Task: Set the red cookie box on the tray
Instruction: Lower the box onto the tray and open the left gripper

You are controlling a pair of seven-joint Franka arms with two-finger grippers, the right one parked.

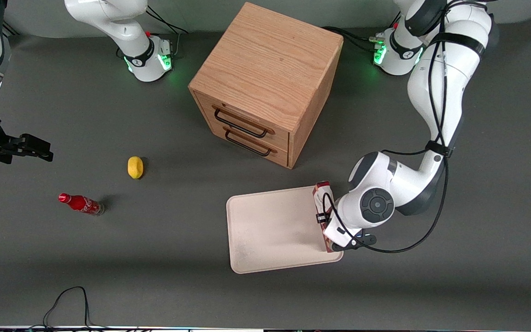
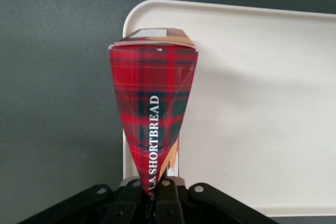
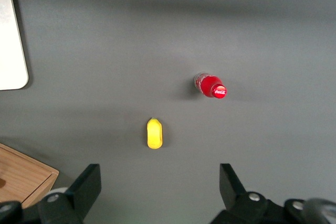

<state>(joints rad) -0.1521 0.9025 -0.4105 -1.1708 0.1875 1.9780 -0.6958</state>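
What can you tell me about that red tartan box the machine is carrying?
The red cookie box looks like thin cardboard, printed in red and dark-green tartan with white lettering ending in "SHORTBREAD" along its narrow side; a little tan artwork shows at one edge. It stands on edge, pinched near the middle of its length by the end effector, over the tray along the rim at the working arm's end. Whether its lower edge touches the tray cannot be told.

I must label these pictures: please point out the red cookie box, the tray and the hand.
red cookie box point(image 2: 154, 103): left wrist view, tartan narrow side.
tray point(image 1: 270, 226): front view, bare floor.
hand point(image 2: 155, 195): left wrist view, gripping the box's middle.
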